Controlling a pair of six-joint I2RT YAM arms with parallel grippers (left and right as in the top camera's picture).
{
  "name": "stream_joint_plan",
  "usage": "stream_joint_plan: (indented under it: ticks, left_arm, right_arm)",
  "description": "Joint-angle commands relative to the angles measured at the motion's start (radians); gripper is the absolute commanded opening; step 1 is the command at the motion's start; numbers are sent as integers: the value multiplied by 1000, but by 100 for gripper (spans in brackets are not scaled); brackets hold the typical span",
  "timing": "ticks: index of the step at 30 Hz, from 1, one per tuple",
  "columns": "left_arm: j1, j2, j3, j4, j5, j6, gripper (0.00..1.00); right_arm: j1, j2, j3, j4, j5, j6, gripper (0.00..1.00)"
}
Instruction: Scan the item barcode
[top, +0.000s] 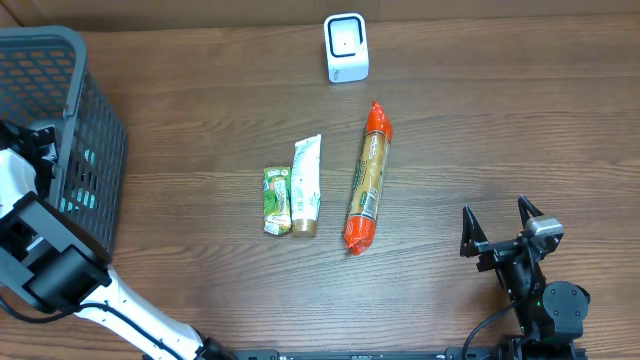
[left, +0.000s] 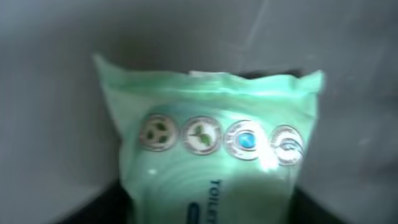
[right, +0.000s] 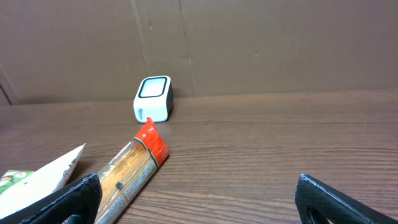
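Observation:
A pale green pack of toilet wipes (left: 211, 143) with round emblems fills the left wrist view. My left gripper (left: 208, 214) is closing on its lower end, with the dark fingers (left: 99, 210) at both of its sides. From overhead, the left arm (top: 40, 255) reaches into the dark mesh basket (top: 60, 60), where a little green shows through the mesh. The white barcode scanner (top: 346, 47) stands at the table's far edge, also in the right wrist view (right: 153, 98). My right gripper (top: 503, 225) rests open at the front right, empty (right: 199, 202).
In the middle of the table lie a long orange-ended sausage pack (top: 367, 177), a white tube (top: 306, 185) and a small green packet (top: 276, 200). The sausage pack (right: 134, 168) reaches toward the right gripper's left finger. The basket takes up the left side.

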Motion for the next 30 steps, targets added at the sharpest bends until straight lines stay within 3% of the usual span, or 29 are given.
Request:
stream_joint_plan:
  ticks: [1, 3, 8, 14, 20, 24, 30]
  left_arm:
    - [1, 55, -1, -16, -24, 18, 19]
    - [1, 55, 0, -23, -29, 18, 4]
    - [0, 43, 5, -55, -36, -14, 4]
    - [-2, -42, 89, -100, -49, -144, 4]
    - [-20, -236, 256, -133, -12, -295, 4]
    - [-43, -370, 342, -126, -19, -331, 4]
    - [-120, -560, 369, -150, 29, -426, 4]
  right_arm:
    - [-1, -8, -11, 6, 8, -3, 100]
    - [-1, -8, -11, 6, 7, -3, 100]
    - [-1, -8, -11, 6, 7, -3, 100]
    - [-1, -8, -11, 6, 7, -3, 100]
    - [-1, -8, -11, 6, 7, -3, 100]
    - [-1, -8, -11, 6, 7, -3, 100]
    - [-1, -8, -11, 6, 7, -3, 100]
